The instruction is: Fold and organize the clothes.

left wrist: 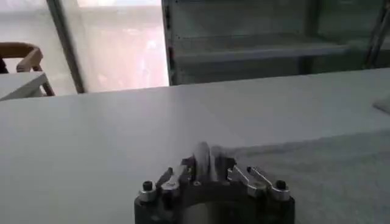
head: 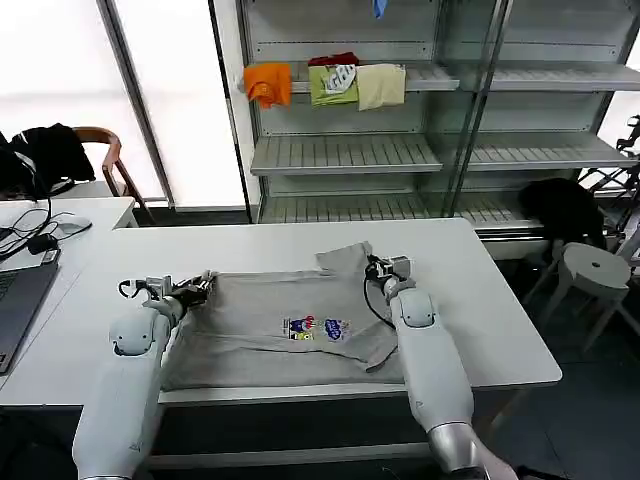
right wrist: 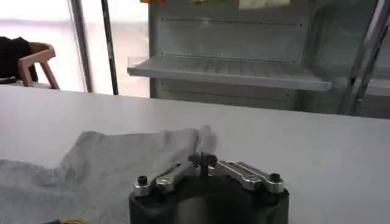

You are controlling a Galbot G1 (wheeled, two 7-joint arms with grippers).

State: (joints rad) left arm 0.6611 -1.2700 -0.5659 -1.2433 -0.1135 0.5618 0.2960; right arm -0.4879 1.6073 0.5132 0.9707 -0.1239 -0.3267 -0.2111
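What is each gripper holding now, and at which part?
Both hold the grey T-shirt. The left gripper is shut on its far left corner, and the right gripper is shut on the sleeve at its far right corner.

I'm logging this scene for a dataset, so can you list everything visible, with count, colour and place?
T-shirt: one, light grey with a multicolour chest print, spread on the table.
Table: one, white, in front of the robot.
Folded cloths: four, orange, dark red, green, cream, on an upper shelf.
Shelving unit: one, grey metal, behind the table.
Stool: one, white, at the right.
Laptop: one, dark, on the left desk.
Left gripper: shut on the T-shirt's left edge.
Right gripper: shut on the T-shirt's far right sleeve.
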